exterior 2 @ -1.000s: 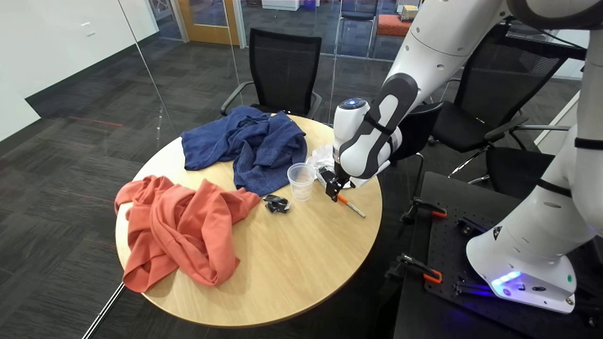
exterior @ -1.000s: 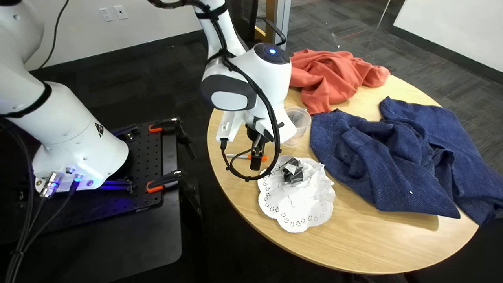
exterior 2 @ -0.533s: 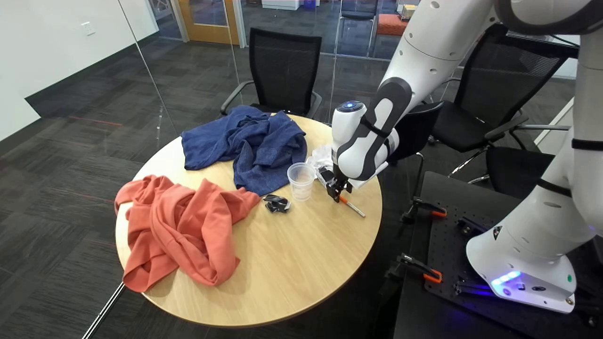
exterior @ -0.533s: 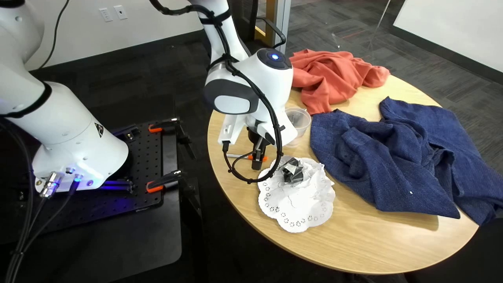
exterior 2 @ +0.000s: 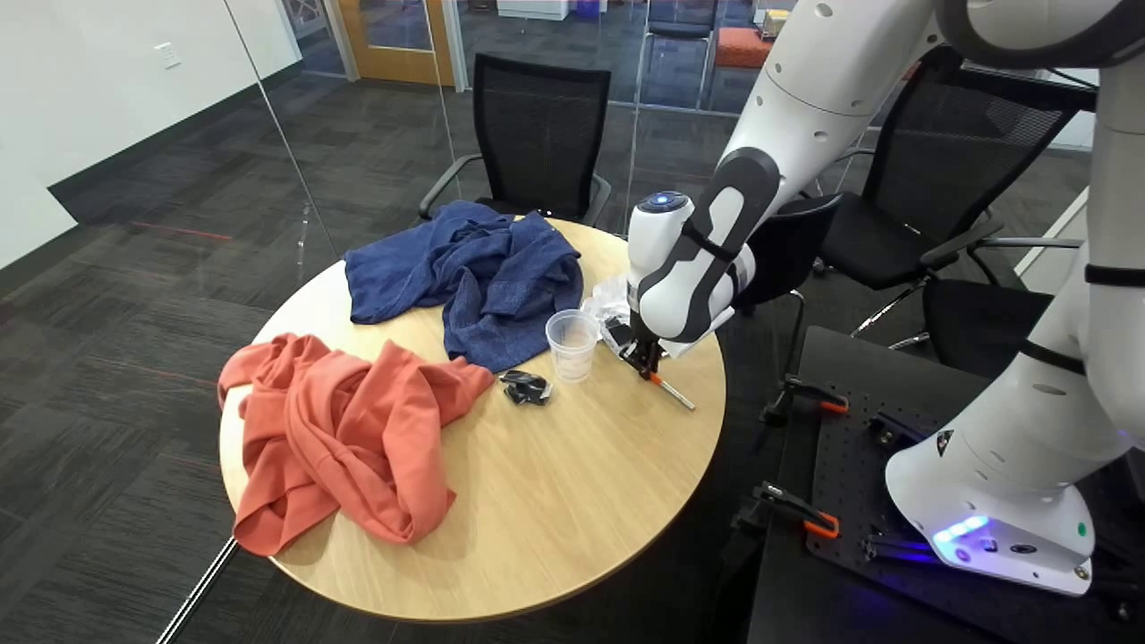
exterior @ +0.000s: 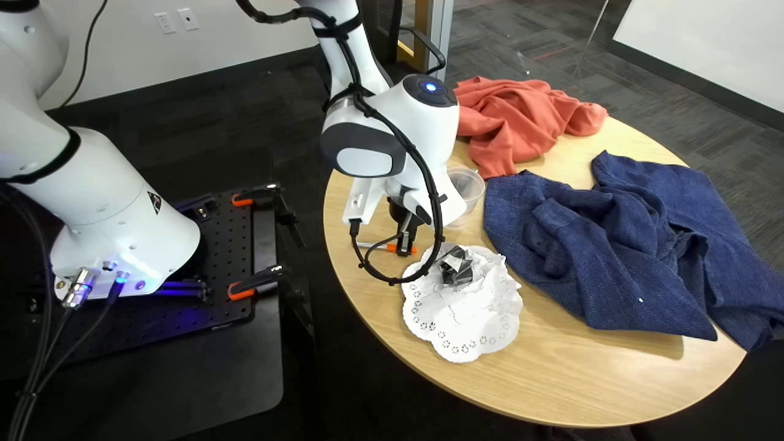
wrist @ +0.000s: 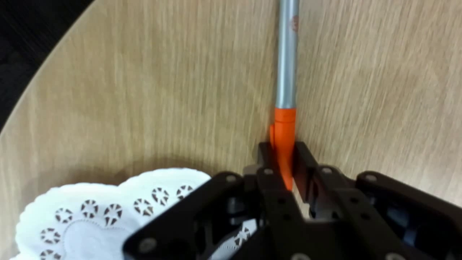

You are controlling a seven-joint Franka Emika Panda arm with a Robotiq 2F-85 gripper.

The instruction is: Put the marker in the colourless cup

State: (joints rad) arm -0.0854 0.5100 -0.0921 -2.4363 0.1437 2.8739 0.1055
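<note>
On the worktop (exterior 2: 537, 514), or barely above it, I could not tell which, was the marker (wrist: 287, 68), its orange end pinched by the hand (wrist: 284, 153) from both sides. I judged the grasping step all but done. The colourless cup (exterior 2: 572, 347) stood upright nearby, so the next move called for a straight lift, then tilting the marker end-down above the rim.

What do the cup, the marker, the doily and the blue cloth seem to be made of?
The cup: probably clear plastic, thin-walled and see-through.
The marker: a smooth, silvery barrel with sheen, metal or metallic-finish plastic, I cannot tell; its evenly orange end looks like plastic.
The doily: likely matt paper, with cut-out lacy edging.
The blue cloth: matt fabric, apparently woven, in soft folds.
</note>
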